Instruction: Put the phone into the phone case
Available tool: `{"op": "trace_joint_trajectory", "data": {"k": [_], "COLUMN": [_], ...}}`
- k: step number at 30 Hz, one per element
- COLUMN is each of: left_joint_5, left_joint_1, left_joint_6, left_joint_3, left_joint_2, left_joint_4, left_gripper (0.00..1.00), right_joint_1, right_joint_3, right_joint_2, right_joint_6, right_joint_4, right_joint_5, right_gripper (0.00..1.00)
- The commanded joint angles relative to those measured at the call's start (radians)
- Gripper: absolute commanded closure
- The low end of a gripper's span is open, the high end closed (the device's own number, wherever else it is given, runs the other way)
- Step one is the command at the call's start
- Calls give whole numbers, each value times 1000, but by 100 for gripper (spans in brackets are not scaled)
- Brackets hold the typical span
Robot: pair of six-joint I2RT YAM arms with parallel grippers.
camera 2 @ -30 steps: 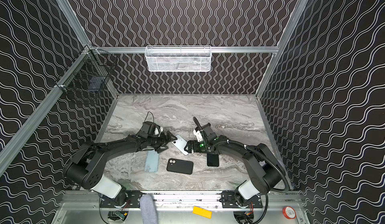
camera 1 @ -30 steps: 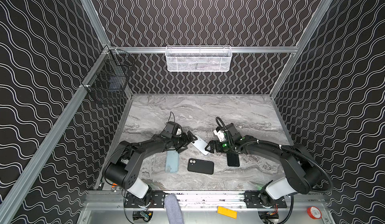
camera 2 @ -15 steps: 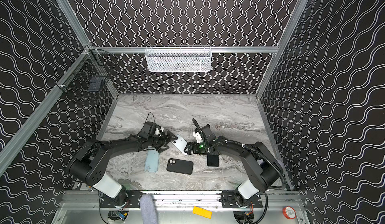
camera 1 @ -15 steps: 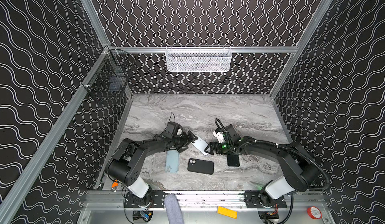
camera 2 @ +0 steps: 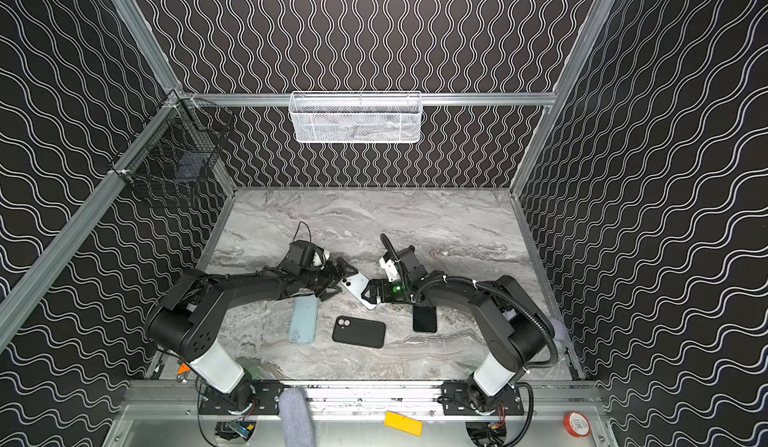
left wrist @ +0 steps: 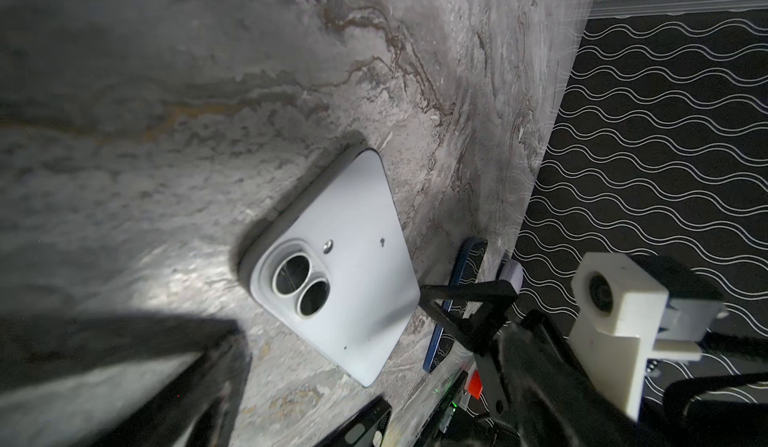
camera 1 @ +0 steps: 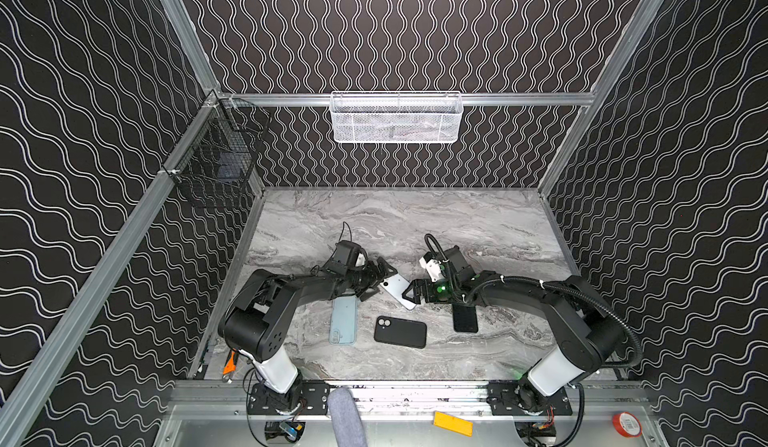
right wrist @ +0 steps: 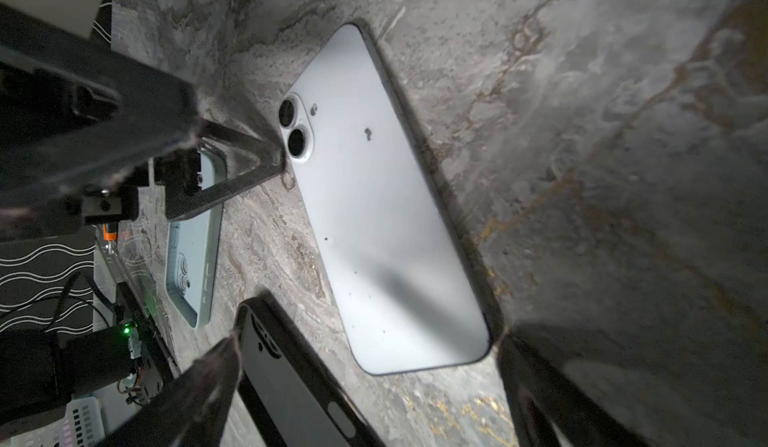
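Flanking white phone (camera 1: 397, 293): left hand (camera 1: 377, 282), right hand (camera 1: 409, 295) spread; 2 cases, blue case (camera 1: 344, 320), black case (camera 1: 400, 332); perhaps 2nd phone (camera 1: 464, 318).

left arm (camera 1: 299, 291): folded at the elbow, forearm stretched low toward the middle.
left claw (camera 1: 379, 280): jaws spread wide, empty, tips pointing at the right claw (camera 1: 409, 294).
right arm (camera 1: 523, 295): folded at the elbow, forearm stretched low toward the middle.
right claw: jaws spread wide, empty, facing the left claw, near it but apart in both top views.
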Motion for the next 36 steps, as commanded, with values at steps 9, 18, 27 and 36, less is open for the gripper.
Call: {"op": "trace_joint_trajectory", "data": {"k": [9, 18, 27, 36], "left_joint_5": [-16, -62, -44, -57], "left_joint_1": [0, 13, 36, 41], "left_joint_6": [-15, 114, 168, 224], "left_joint_3": [105, 132, 68, 53], "left_joint_2": [97, -21, -184, -213], "left_joint_4": [53, -139, -240, -301], "left_gripper": [1, 1, 5, 6], "right_joint_1": [81, 80, 80, 80], "right_joint_3": [4, 14, 97, 181], "right_joint_2": [26, -72, -95, -18], "right_joint_6": [31, 11, 44, 97], "right_joint_4": [51, -30, -206, -269], "right_joint_5": [-35, 104, 400, 429], "right_gripper": [1, 0, 1, 0]}}
